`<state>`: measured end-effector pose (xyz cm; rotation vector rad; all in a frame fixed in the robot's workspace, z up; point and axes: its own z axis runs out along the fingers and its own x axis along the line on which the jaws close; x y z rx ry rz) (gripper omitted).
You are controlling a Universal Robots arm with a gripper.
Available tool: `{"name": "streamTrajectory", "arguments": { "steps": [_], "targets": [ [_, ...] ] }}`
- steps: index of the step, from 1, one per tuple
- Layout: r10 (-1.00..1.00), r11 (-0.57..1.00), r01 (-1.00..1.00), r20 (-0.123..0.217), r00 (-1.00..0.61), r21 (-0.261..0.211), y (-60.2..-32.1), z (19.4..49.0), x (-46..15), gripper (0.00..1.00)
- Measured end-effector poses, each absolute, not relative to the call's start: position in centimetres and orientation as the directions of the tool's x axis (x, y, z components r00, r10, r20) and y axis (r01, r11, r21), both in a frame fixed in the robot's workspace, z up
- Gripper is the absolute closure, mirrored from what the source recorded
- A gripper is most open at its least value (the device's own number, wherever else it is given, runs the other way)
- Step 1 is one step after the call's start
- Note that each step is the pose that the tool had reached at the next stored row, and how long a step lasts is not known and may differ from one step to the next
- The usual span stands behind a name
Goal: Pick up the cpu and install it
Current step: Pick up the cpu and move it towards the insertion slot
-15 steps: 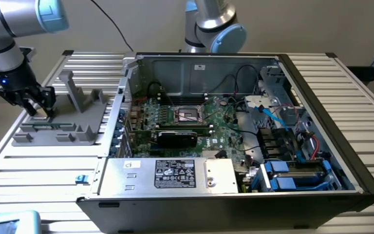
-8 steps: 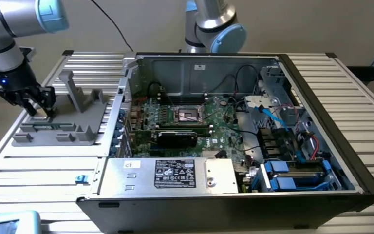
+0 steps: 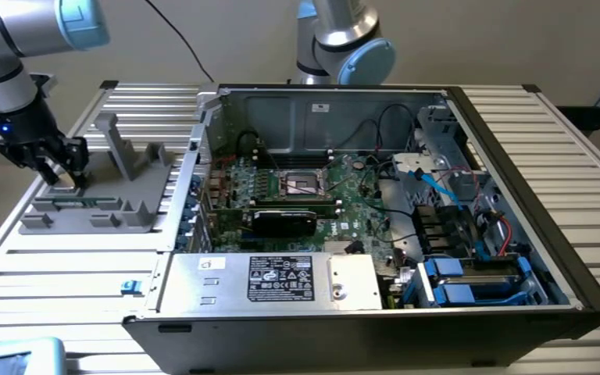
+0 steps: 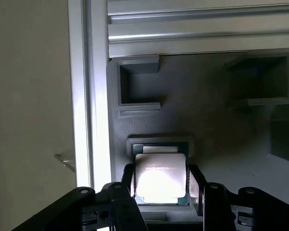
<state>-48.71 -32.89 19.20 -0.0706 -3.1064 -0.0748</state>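
Observation:
The cpu (image 4: pixel 160 175), a small square chip with a shiny metal top, lies flat in a pocket of the grey holder (image 4: pixel 207 110). My gripper (image 4: pixel 161 180) is down over it, with one black finger against each of two opposite edges of the chip, shut on it. In the exterior view the gripper (image 3: pixel 62 178) stands at the far-left part of the grey holder (image 3: pixel 102 205), on the exterior view's left, outside the computer case. The dark square socket (image 3: pixel 302 183) with its metal frame sits on the green board inside the case.
The open computer case (image 3: pixel 508 180) takes up the middle and right of the slatted table. Inside are a black block (image 3: pixel 284 221), a silver power supply (image 3: pixel 269 277) and cables at the right. Upright grey fins (image 3: pixel 123 148) rise from the holder. A second arm (image 3: pixel 342 39) stands behind the case.

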Motion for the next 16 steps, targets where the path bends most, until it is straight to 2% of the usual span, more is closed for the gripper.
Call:
{"name": "streamTrajectory", "arguments": {
  "steps": [13,15,16],
  "targets": [
    [0.045,0.998,0.046,0.035,-0.998,0.047,-32.89,19.23,-48.72,0.46],
    [0.045,0.998,0.046,0.035,-0.998,0.047,-32.89,19.23,-48.72,0.44],
    [0.045,0.998,0.046,0.035,-0.998,0.047,-32.89,19.23,-48.72,0.38]
  ]
}}
